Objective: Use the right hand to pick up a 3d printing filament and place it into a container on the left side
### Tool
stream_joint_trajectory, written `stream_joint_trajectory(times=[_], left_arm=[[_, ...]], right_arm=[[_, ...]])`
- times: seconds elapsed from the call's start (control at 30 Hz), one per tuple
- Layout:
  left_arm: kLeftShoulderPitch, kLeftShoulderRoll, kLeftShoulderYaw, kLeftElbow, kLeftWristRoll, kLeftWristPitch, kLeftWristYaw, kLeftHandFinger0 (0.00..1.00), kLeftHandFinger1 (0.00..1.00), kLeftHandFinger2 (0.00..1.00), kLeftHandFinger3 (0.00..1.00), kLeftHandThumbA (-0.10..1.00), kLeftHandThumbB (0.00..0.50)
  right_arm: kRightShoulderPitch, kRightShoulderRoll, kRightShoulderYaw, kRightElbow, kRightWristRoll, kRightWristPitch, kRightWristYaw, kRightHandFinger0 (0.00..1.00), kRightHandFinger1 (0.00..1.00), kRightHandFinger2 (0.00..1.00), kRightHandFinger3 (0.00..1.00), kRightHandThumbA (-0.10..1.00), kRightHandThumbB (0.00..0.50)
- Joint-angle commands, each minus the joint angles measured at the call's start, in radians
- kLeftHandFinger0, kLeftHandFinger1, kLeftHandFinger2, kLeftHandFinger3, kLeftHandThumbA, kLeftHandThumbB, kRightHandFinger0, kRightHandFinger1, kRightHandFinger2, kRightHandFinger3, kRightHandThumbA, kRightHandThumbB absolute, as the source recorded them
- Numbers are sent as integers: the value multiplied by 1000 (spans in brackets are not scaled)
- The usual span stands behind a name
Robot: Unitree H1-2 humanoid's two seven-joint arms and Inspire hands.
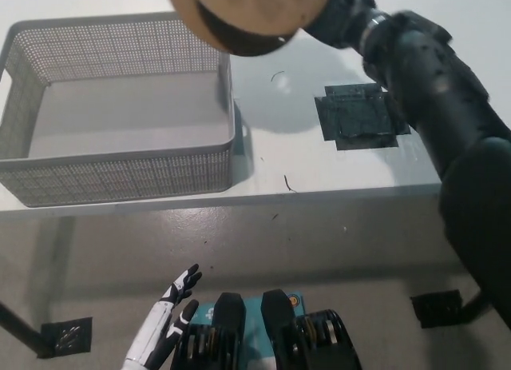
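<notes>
The black right hand (339,18) is closed on a round brown cardboard spool of dark 3D printing filament (247,14) and holds it raised at the top edge of the head view, where part of the spool is cut off. The spool hangs above the back right corner of the grey perforated plastic basket (120,158), straddling its right wall rather than sitting clearly over the open inside. The basket stands on the left part of the white worktop (351,174) and holds nothing. A dark square patch (361,118) lies on the worktop to the right, well apart from the basket, under the black arm. The white left hand (164,326) rests low at the lower left, below the worktop edge, its fingers spread and holding nothing.

The main risk, as I judge it, is a release too soon: from this spot the spool could strike the basket's rim, tip, and roll off across the worktop or onto the floor. Only part of the grip shows, so how securely the flange is held cannot be told; a wide, heavy disc may slip or swing as the arm travels left. A high drop could also jolt the light basket out of place.
</notes>
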Motion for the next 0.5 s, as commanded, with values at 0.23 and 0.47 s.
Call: stream_joint_trajectory(times=[0.23,0.47], left_arm=[[8,12,-7,-37,-5,-40,-21,1000,1000,1000,1000,1000,377],[-8,16,-10,-44,-3,-31,-35,1000,1000,1000,1000,1000,362]], right_arm=[[-137,121,110,-29,-4,-117,-128,0,178,812,1000,-100,72],[-141,199,253,-27,-81,-141,-138,880,1000,1000,1000,287,356]])
